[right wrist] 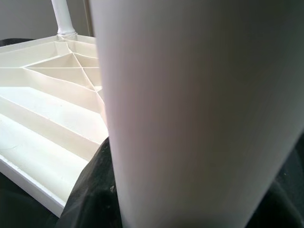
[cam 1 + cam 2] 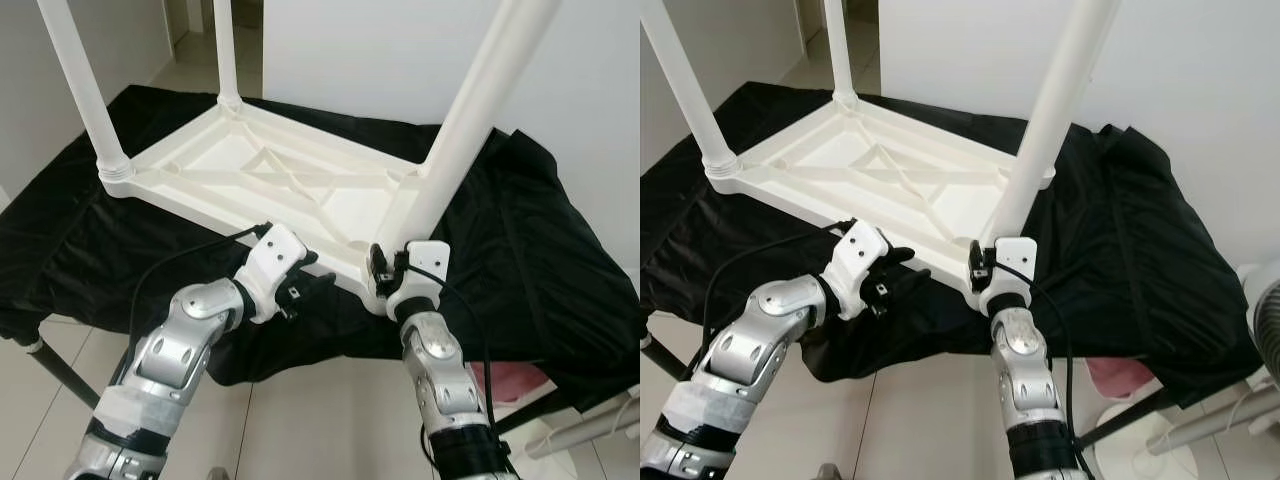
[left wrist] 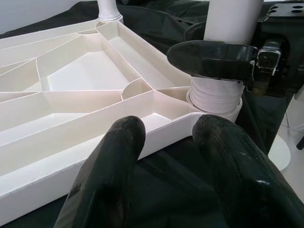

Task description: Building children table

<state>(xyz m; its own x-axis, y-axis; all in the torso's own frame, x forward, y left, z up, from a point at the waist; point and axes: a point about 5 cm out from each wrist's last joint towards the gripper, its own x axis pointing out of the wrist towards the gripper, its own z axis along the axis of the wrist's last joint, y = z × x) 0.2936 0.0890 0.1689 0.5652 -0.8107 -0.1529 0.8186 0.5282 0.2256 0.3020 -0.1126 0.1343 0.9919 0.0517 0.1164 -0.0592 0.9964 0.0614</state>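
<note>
Across the middle of the left eye frame an upturned white plastic table top (image 2: 270,180) lies ribbed side up on a black cloth (image 2: 520,230), with two legs already standing at its upper-left corners — one at the left (image 2: 85,80), one further back (image 2: 226,50). A third white leg (image 2: 465,120) rises from the lower-right corner socket (image 3: 214,95), its long axis leaning up toward the upper right of the frame. The right gripper (image 2: 395,268) is clamped round the base of this leg; in the left wrist view one of its black fingers (image 3: 209,59) wraps the tube just above the threaded collar. The left gripper (image 2: 305,285) rests at the near rim of the top, just left of that socket, its two fingers (image 3: 109,166) slightly parted and holding nothing. The right arm is plainly the nearer — the leg sits directly in its grasp, so seating it probably means turning or pressing down along the leg's own axis while the left steadies the rim.
</note>
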